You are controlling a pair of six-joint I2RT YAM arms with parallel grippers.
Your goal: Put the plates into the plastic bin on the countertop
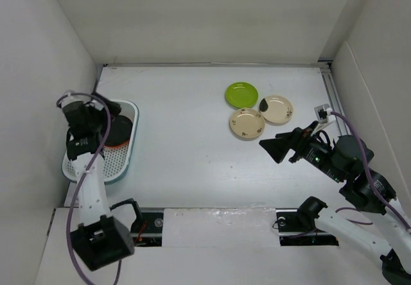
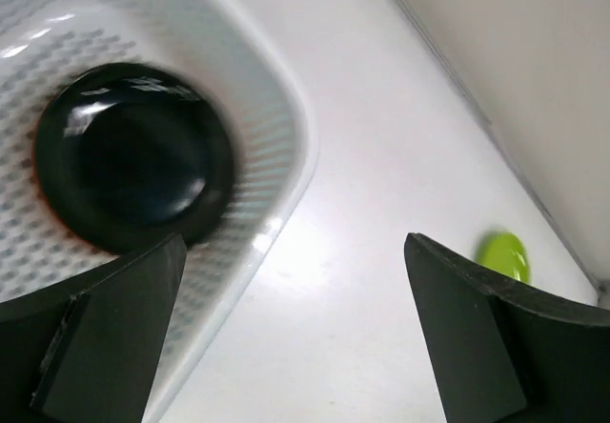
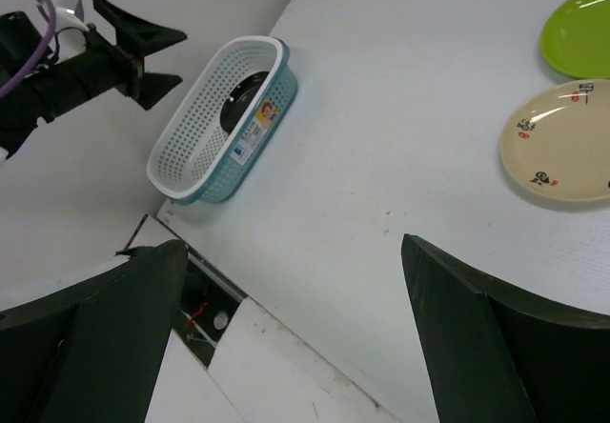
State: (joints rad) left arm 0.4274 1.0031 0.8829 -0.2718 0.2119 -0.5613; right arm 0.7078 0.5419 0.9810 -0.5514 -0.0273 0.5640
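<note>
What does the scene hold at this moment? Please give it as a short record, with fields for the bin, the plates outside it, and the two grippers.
bin: plastic bin at the left edge of the countertop
in bin: a glossy black plate on top; what lies under it is mostly hidden
outside bin: lime green plate and two beige plates, grouped at the far right
left gripper: open, empty, above the bin
right gripper: open, empty, on the near side of the beige plates
</note>
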